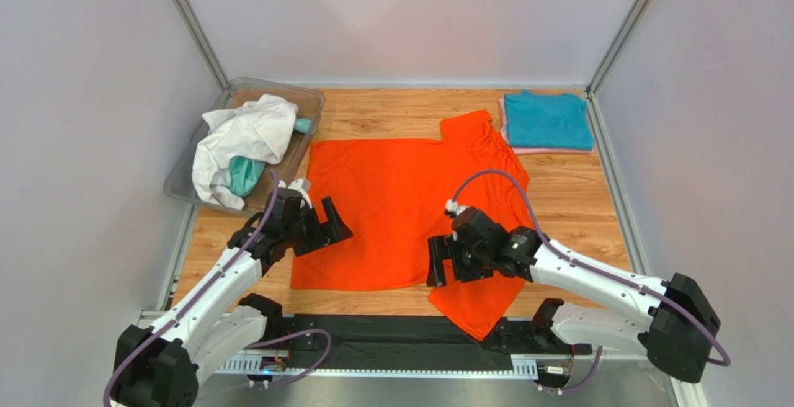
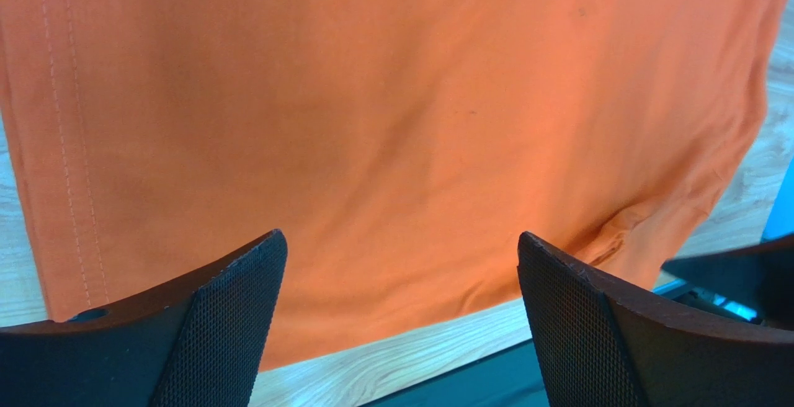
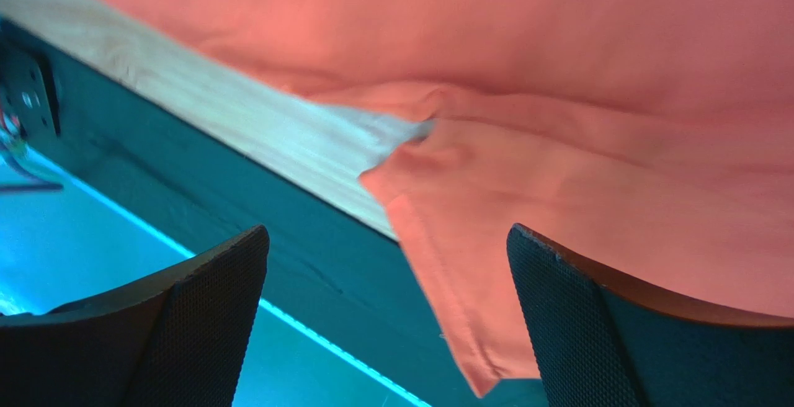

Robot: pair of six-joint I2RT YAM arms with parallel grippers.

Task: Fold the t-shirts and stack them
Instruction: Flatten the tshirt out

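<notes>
Progress looks partial: at 1 o'clock on the tabletop (image 1: 578, 212) a folded teal t-shirt (image 1: 547, 120) lies stacked on a pink t-shirt (image 1: 540, 151), so two appear done. The orange t-shirt (image 1: 401, 212) lies spread flat at the centre and shows no fold, with one sleeve pointing to 12 o'clock and the near sleeve (image 1: 475, 309) spilling over the tabletop's edge at 6 o'clock. The left tool (image 1: 321, 228) hovers over the shirt's 9 o'clock edge, its jaws wide apart and holding nothing. The right tool (image 1: 452, 267) hangs above the near sleeve at 5 o'clock, equally spread and empty. At 10 o'clock a clear bin (image 1: 308, 100) holds a crumpled white t-shirt (image 1: 242, 137) and some teal cloth (image 1: 244, 176), judged unfolded work to come after the orange one.
</notes>
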